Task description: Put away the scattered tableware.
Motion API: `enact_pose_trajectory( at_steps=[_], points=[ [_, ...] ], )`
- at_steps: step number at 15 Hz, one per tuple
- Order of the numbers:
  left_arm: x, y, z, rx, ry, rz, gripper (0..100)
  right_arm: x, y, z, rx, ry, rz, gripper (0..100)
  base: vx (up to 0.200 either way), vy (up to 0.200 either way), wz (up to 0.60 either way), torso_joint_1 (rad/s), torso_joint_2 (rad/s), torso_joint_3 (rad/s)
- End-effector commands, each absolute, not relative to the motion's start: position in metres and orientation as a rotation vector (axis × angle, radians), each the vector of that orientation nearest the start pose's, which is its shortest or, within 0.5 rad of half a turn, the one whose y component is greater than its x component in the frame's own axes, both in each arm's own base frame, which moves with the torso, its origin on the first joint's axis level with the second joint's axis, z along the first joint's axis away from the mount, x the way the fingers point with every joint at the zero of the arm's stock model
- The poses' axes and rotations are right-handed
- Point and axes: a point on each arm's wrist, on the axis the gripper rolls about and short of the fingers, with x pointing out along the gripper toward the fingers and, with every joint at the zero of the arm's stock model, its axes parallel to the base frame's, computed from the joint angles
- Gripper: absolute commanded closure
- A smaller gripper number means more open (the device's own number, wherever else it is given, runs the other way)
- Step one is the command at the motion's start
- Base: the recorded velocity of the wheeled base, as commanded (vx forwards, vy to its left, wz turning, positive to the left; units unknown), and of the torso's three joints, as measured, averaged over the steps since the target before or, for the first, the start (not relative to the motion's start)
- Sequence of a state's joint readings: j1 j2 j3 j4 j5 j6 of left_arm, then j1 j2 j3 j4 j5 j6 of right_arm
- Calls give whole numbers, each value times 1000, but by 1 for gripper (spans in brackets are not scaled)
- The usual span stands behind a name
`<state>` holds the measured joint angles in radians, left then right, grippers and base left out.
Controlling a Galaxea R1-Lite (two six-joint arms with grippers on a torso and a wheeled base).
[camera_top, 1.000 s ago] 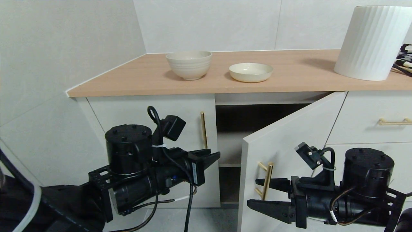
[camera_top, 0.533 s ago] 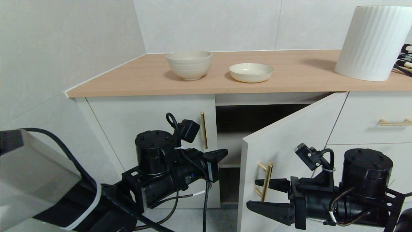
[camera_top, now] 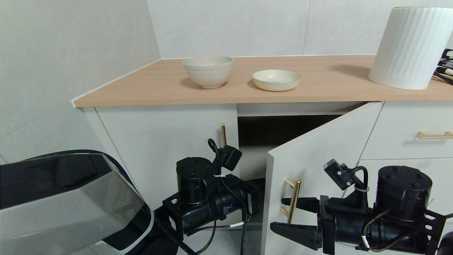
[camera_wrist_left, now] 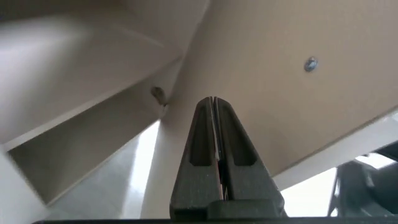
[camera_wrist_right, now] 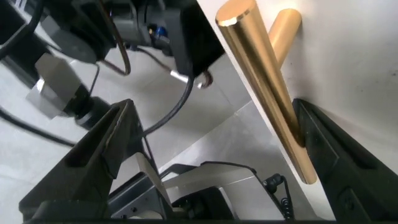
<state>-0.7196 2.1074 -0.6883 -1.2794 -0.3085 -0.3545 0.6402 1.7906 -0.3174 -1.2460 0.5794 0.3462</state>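
Note:
A deep cream bowl and a shallow cream dish stand side by side on the wooden counter. Below them the right cabinet door stands partly open. My right gripper is open at that door's brass handle, one finger on each side of the bar; the right wrist view shows the handle between the spread fingers. My left gripper is low at the cabinet opening beside the door's edge, and it is shut, its tip close to a pale cabinet panel.
A tall white ribbed container stands at the counter's right end, with dark utensils beyond it. The closed left door has a brass handle. A drawer with a brass pull is right of the open door. Walls bound the left side.
My left arm has moved right, forward and down, bringing its shut gripper to the cabinet opening by the door's edge. The right gripper has stayed at the handle.

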Motion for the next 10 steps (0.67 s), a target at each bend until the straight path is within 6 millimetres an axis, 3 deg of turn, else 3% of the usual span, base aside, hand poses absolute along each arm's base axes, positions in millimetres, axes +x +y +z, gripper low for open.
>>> enact_pose_trajectory(
  at_steps=[1, 6, 10],
  points=[
    [263, -242, 81, -292, 326, -1012, 100, 196, 157, 105, 289, 431, 1115, 0, 0, 0, 0, 0, 0, 0],
    [261, -245, 83, -293, 323, -1037, 100, 189, 132, 115, 298, 376, 996, 0, 0, 0, 0, 0, 0, 0],
    [260, -246, 85, -293, 320, -1041, 100, 159, 106, 129, 230, 254, 840, 0, 0, 0, 0, 0, 0, 0]
  ],
)
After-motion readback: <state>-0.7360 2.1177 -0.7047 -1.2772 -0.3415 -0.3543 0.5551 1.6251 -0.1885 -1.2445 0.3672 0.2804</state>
